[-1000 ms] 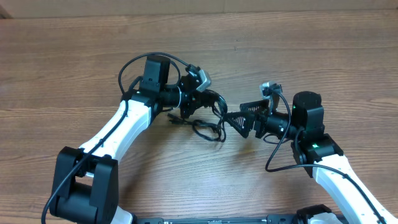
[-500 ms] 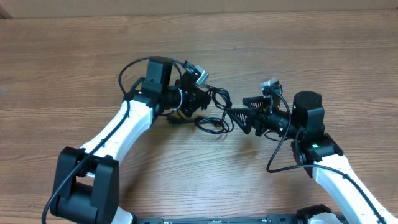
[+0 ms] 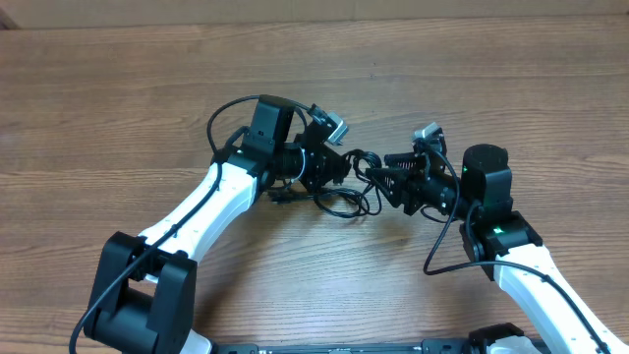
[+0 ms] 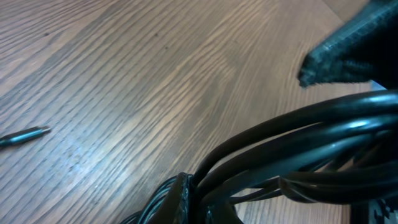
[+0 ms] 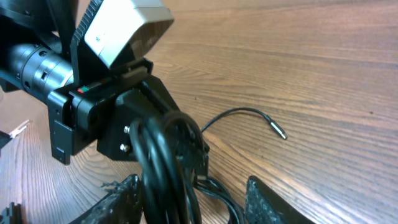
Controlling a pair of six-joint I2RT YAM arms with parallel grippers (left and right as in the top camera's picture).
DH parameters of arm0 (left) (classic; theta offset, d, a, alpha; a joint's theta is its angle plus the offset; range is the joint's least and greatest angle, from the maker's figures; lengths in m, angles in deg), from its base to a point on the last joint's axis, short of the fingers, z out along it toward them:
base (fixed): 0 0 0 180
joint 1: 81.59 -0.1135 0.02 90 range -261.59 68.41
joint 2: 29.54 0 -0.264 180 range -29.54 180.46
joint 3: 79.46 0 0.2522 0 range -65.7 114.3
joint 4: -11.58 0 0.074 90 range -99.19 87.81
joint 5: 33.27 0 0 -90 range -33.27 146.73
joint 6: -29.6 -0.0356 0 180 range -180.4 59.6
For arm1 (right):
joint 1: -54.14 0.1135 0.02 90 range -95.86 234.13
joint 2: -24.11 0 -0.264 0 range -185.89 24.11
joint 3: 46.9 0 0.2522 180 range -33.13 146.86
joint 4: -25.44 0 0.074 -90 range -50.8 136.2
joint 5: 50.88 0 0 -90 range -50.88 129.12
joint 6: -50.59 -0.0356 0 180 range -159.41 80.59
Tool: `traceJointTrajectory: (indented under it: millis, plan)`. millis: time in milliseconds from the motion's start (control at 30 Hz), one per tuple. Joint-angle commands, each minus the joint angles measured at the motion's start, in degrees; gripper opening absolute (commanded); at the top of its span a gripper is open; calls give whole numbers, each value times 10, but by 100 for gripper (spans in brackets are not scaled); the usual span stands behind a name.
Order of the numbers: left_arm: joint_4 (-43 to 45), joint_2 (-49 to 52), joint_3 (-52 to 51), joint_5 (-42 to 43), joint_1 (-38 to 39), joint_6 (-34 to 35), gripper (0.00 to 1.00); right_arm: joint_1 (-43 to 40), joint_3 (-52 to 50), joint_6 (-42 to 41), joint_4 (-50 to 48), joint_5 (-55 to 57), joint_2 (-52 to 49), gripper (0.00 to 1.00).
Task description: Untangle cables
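Observation:
The cables [image 3: 346,204] are a bunch of thin black cords between the two arms at mid-table. My left gripper [image 3: 339,169] is shut on the bunch and holds part of it off the wood. The left wrist view shows the cords [image 4: 298,137] clamped at the bottom between that gripper's tips [image 4: 193,202]. My right gripper [image 3: 371,177] faces it from the right, open. In the right wrist view the cords [image 5: 165,155] hang between its two fingers [image 5: 121,199], close to the left one, with a wide gap to the right one. A loose cable end [image 5: 277,130] with a small plug lies on the wood beyond.
Wooden table [image 3: 491,79] all round. A small metal plug tip [image 4: 25,135] lies on the wood at the left of the left wrist view. The left arm's camera housing [image 5: 124,31] stands close in front of the right gripper.
My left gripper has carried the cables to the right, up to the right gripper. The right gripper's jaws have narrowed and now stand on both sides of the bunch.

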Motion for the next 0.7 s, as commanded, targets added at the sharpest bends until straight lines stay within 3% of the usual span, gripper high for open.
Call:
traceJointTrajectory:
  millis: [0, 367, 667]
  plan:
    - [2, -17, 8, -31, 0, 35, 4, 4, 3, 13, 4, 22, 0, 49]
    - [6, -17, 8, -51, 0, 126, 5, 4, 4, 13, 10, 50, -1, 62]
    - [5, -17, 8, -51, 8, 135, 4, 4, 3, 47, 10, 60, -1, 64]
